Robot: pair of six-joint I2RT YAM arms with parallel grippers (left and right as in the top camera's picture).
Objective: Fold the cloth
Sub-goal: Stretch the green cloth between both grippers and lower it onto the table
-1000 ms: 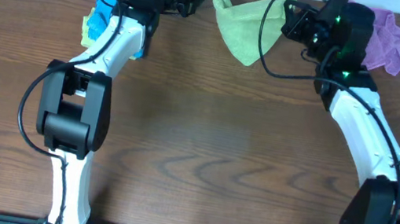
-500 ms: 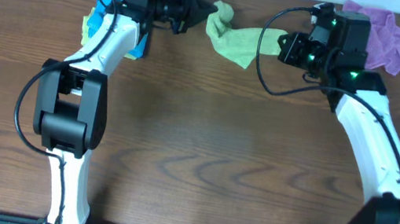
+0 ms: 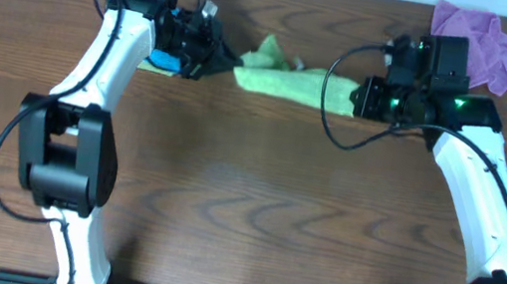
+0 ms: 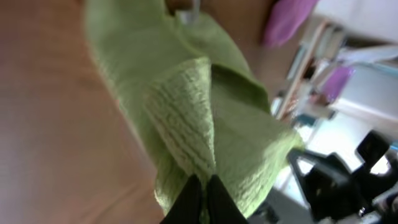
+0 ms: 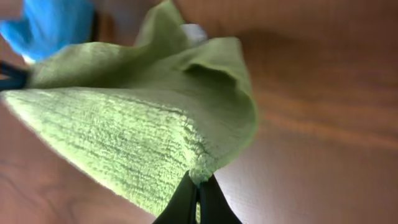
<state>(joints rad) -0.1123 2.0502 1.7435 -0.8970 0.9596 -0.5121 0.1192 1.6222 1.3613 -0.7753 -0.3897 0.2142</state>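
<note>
green cloth (image 3: pixel 288 80) pinched by left fingers (image 4: pixel 189 200) and right fingers (image 5: pixel 182 204), blue cloth (image 3: pixel 161 60) partly hidden.

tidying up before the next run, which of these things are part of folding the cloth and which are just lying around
In the job: lime-green cloth, left gripper, right gripper, each pinching one end of it.
Lying about: purple cloth behind the right arm; blue cloth beside the left gripper.

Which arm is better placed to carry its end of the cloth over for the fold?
Probably right: the right end effector pinches the cloth over bare table, while the left end effector sits next to a blue cloth.
</note>
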